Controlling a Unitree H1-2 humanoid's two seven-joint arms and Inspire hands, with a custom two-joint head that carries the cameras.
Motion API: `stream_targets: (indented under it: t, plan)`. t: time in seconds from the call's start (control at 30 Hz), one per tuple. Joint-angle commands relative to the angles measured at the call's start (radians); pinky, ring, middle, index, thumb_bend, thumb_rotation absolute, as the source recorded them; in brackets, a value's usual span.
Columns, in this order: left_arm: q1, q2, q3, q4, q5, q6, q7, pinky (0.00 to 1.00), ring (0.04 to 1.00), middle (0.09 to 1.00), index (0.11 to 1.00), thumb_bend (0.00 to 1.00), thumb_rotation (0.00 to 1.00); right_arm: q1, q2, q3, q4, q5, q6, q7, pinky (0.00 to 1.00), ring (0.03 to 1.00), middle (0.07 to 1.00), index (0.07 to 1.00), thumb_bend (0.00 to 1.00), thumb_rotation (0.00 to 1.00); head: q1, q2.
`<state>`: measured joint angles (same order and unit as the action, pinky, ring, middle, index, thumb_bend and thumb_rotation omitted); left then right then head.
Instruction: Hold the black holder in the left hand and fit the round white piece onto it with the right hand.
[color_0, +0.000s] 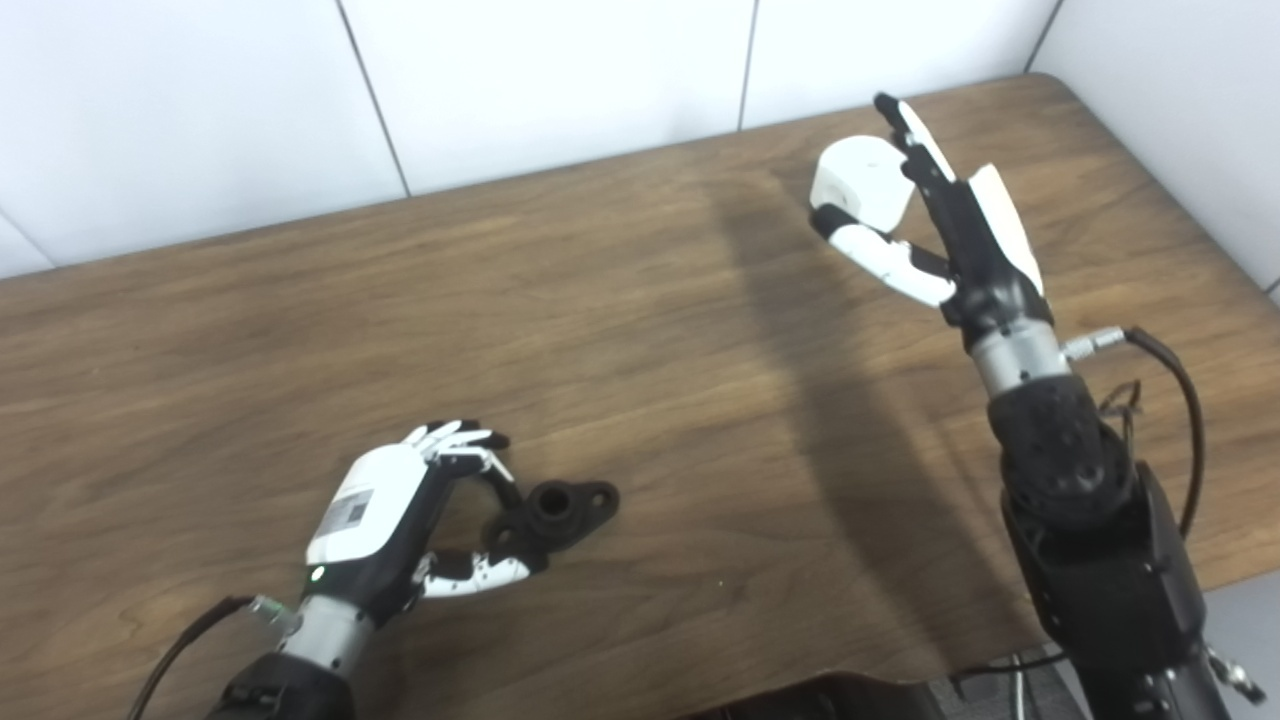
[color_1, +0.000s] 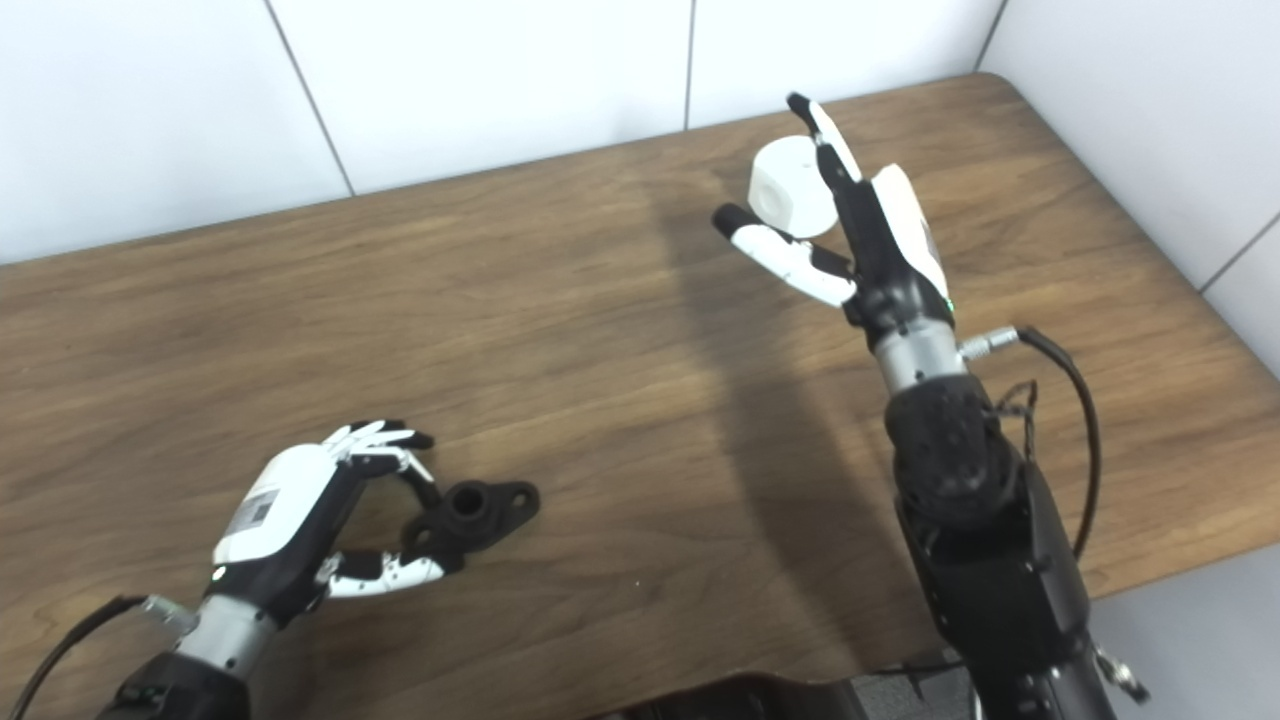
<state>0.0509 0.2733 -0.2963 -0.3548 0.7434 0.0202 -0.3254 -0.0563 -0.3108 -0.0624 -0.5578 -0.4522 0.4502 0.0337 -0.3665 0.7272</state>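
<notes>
The black holder (color_0: 555, 515), a small dark plastic flange with a raised round socket and mounting ears, lies on the brown wood-grain table (color_0: 640, 400) at about seven o'clock, near the front edge. The left hand (color_0: 400, 520) curls round its near end, thumb and fingers touching it; whether it is truly pinched or only cradled I cannot tell, and it looks to rest on the table rather than be lifted. Well apart, at about one o'clock toward the far right corner, the right hand (color_1: 850, 235) is spread, and the round white piece (color_1: 790, 198), a stubby plastic cap, sits between its thumb and extended fingers without a visible squeeze. The likely trouble: a loose hold there could let the cap slip or roll toward the far edge, and a weak left hold could let the holder twist when pressed. A broad bare stretch of table lies between the hands for bringing them together; the white wall (color_0: 550, 80) rises close behind the cap.
</notes>
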Motion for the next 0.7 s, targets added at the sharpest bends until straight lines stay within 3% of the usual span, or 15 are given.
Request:
stream_targets:
  t: [0.0,0.23,0.47,0.67]
  plan:
    - [-0.009,0.011,0.012,0.0,-0.016,-0.027,0.03,0.95,0.9,0.815,0.486,0.52,0.05,-0.05,-0.037,0.0,-0.006,-0.07,0.014,0.014,0.91,0.958,0.982,0.96,0.62,0.62,-0.009,-0.003]
    - [-0.003,0.023,0.025,0.045,-0.028,-0.097,0.092,0.91,0.878,0.8,0.485,0.52,0.05,-0.117,-0.051,-0.007,0.075,-0.178,0.017,0.036,0.98,1.0,0.983,0.935,0.67,0.46,-0.047,-0.024]
    - [-0.006,0.036,0.025,0.061,-0.027,-0.111,0.094,0.92,0.881,0.802,0.486,0.52,0.05,-0.194,-0.043,-0.015,0.169,-0.345,0.019,0.097,0.97,1.0,0.992,0.915,0.71,0.43,-0.062,-0.039]
    - [-0.009,0.038,0.026,0.075,-0.029,-0.125,0.106,0.9,0.871,0.794,0.485,0.52,0.05,-0.291,-0.02,-0.058,0.274,-0.505,0.019,0.185,0.97,1.0,1.0,0.898,0.79,0.41,-0.087,-0.053]
